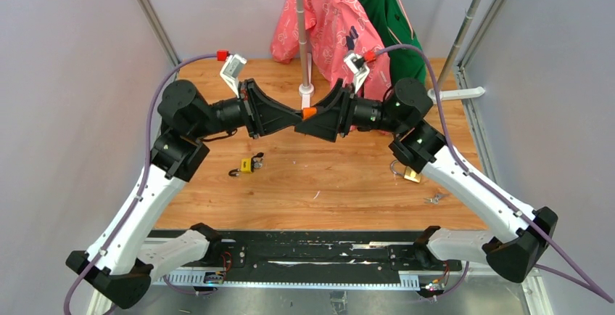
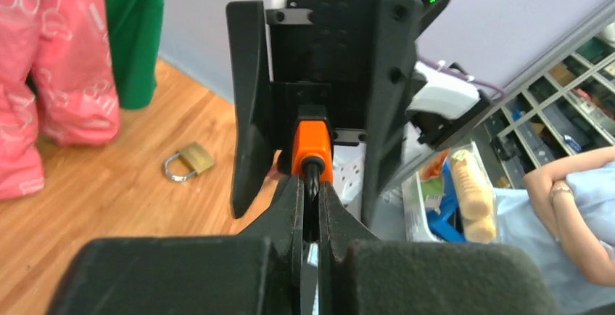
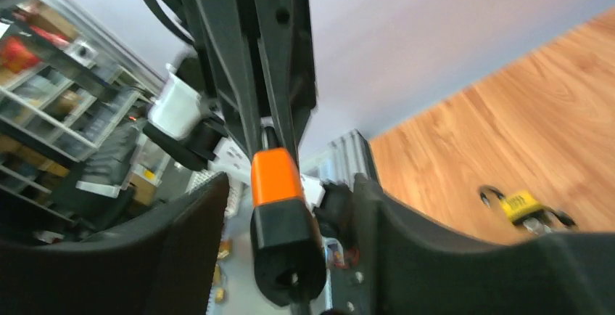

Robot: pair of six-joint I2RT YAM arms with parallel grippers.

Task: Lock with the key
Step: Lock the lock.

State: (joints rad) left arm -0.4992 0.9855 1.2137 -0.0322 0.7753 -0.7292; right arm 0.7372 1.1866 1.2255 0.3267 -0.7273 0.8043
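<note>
Orange and black plastic caps the small key (image 2: 312, 157). The left gripper (image 2: 310, 210) is clenched on its thin metal blade and holds it level in the air just in front of the white upright pole (image 1: 301, 32). The capped end points into the right gripper (image 3: 290, 184), whose jaws stand released with a gap on either side of the cap, so that claw grasps nothing. The task looks to be at an early stage: the key is off the wooden table (image 1: 341, 184) and seems offered from one arm to the other, but it has met no lock. A yellow padlock (image 1: 249, 164) lies in front and left of the pole. A brass padlock (image 1: 411, 176) lies in front and right of it, partly under the right arm. I cannot tell which one is meant, and both keyholes are hidden. The key's teeth are too dark between the fingers to make out.
</note>
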